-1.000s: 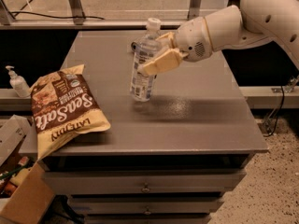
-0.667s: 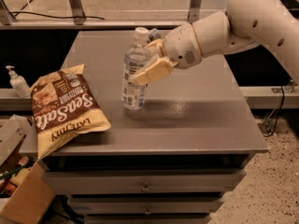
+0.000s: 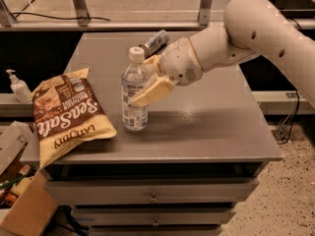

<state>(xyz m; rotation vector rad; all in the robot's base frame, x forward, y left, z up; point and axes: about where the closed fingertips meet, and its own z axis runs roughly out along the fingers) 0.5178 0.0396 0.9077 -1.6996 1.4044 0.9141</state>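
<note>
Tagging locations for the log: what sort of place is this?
Likely a lab or office test space: grey drawer cabinet as worktop, sanitizer pump bottle on the left ledge. Above the cabinet, the pincer grips a water bottle beside a chip bag.

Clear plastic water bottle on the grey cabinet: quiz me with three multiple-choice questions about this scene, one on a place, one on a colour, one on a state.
1. Where does the brown and yellow chip bag lie from the clear plastic water bottle?
A. Toward the picture's left, on the grey cabinet top
B. Behind it
C. Under it

2. What colour is the bottle's cap?
A. Red
B. Blue
C. White

3. How is the bottle?
A. Lying on its side
B. Upright, gripped by the tan claw over the middle of the top
C. Upside down

Answers: 1 A, the bag lies at the left front edge. 2 C, the cap shows white. 3 B, the bottle stands cap-up with the claw closed around its middle.
</note>
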